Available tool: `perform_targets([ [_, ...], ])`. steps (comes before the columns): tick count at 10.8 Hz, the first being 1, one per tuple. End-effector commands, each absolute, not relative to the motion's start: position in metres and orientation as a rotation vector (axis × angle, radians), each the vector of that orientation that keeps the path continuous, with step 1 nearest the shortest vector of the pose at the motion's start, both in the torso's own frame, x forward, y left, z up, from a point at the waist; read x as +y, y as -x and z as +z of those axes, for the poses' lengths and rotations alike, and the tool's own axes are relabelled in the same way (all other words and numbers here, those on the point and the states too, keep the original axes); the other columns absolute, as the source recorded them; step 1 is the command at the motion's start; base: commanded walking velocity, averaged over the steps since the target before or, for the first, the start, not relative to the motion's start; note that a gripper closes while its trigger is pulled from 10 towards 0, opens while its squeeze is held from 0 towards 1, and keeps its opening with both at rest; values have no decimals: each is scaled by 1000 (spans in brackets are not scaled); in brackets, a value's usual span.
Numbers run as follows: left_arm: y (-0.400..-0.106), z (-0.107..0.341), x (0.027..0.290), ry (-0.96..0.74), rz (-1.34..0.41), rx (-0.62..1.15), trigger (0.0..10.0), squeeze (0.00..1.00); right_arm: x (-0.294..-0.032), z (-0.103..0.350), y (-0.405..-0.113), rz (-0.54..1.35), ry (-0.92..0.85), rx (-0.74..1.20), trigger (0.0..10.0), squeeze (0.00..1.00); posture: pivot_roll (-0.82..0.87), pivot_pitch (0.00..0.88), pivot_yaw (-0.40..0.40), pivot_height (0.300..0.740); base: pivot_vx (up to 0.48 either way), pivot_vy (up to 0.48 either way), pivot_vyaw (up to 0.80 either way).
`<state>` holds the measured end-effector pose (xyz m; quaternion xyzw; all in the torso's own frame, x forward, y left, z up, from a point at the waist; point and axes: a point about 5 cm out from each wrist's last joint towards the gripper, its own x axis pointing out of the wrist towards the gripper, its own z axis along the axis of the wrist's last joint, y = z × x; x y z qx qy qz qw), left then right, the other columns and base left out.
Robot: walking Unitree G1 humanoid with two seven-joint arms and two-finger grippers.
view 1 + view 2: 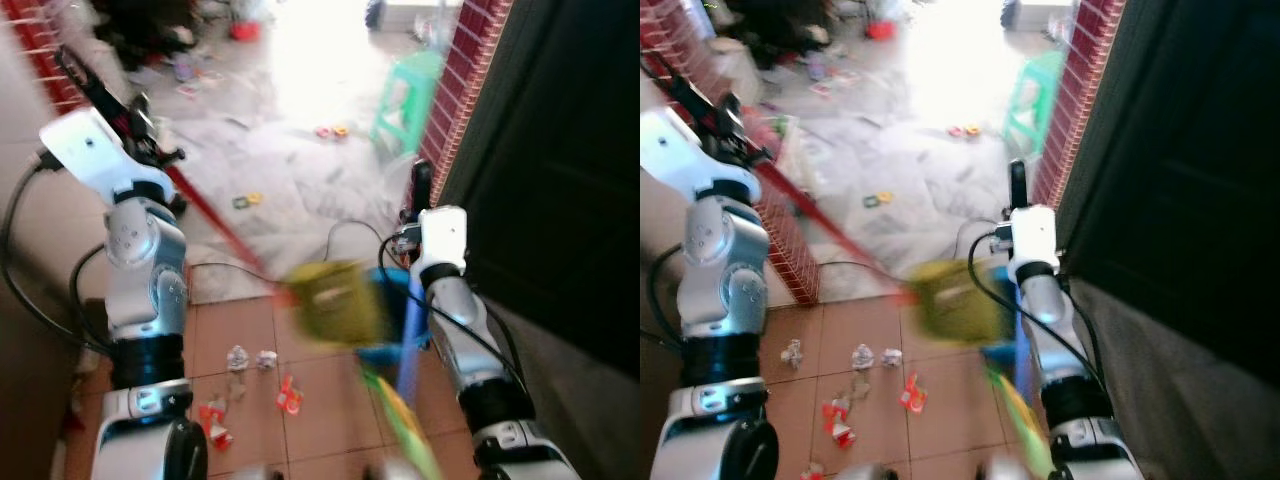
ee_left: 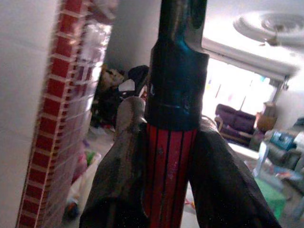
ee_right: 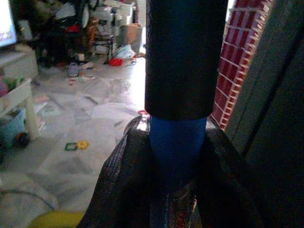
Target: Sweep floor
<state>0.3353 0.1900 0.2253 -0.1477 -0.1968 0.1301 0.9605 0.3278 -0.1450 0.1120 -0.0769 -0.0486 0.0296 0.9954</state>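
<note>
Left eye view: the sweeping looks barely begun. Crumpled white paper scraps (image 1: 250,358) and red wrappers (image 1: 288,394) lie loose on the brown floor tiles (image 1: 320,400) just in front of the robot, not gathered into any pile, and more small bits (image 1: 247,200) sit farther off on the pale floor. The left claw (image 1: 150,140) holds the red dustpan handle (image 1: 215,225) high up; the handle slants down and across to the blurred yellow-green dustpan (image 1: 335,300), which hovers above the tiles near the scraps. The right claw (image 1: 420,190) grips a blue pole (image 1: 410,340) that drops towards a blurred green thing low down, the bristle head of a broom.

Right eye view: the same layout shows. The litter is apart from the broom head and on the robot's left of it, so most of the floor appears left to do.

Left wrist view: the left claw's two black fingers (image 2: 118,185) are pressed against the red, black-striped handle from both sides, just below its dark cap (image 2: 176,80).

Right wrist view: the right claw's fingers (image 3: 126,185) pinch the blue pole just under its black sleeve (image 3: 183,57).
</note>
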Motion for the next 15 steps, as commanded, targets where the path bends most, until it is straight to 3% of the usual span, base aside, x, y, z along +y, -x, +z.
perform_targets([
  [1, -335, 240, 181, 345, 227, -464, 10000, 0, -151, 115, -328, 44, 174, -108, 10000, 0, -131, 0, 61, 740, 465, 0, 0],
  [5, -335, 235, 176, 357, 218, -456, 10000, 0, -150, 110, -326, 47, 177, -91, 10000, 0, -124, 0, 53, 740, 459, 0, 0],
  [15, -333, 214, 140, 288, 109, -419, 10000, 0, -147, 106, -327, 52, 175, -79, 10000, 0, -123, 0, 60, 740, 0, 0, 0],
])
